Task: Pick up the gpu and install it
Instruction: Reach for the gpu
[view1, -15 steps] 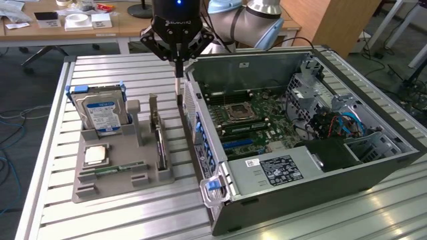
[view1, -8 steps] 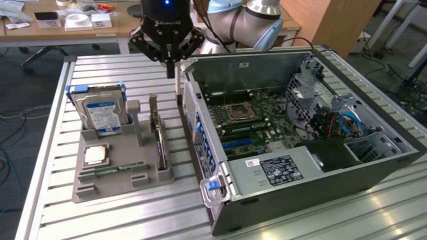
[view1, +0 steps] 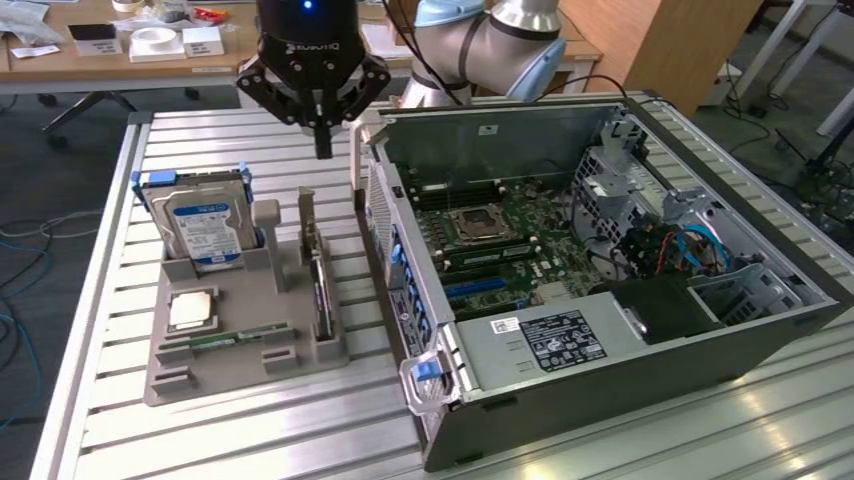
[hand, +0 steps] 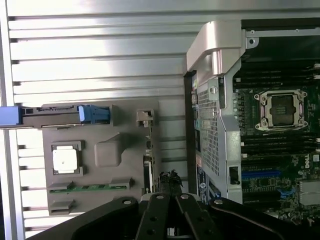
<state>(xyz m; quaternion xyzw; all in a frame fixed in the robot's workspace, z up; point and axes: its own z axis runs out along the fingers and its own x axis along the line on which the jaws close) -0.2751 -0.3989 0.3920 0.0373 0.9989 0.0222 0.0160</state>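
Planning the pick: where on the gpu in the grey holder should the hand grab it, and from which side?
Probably the top long edge of the gpu, near its middle, coming from straight above and pinching its two flat faces. It stands on edge in the grey holder, so only that upper edge is free.

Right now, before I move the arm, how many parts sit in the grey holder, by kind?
hard drive: 1
processor chip: 1
memory stick: 1
graphics card: 1
Total: 4 parts in the grey holder
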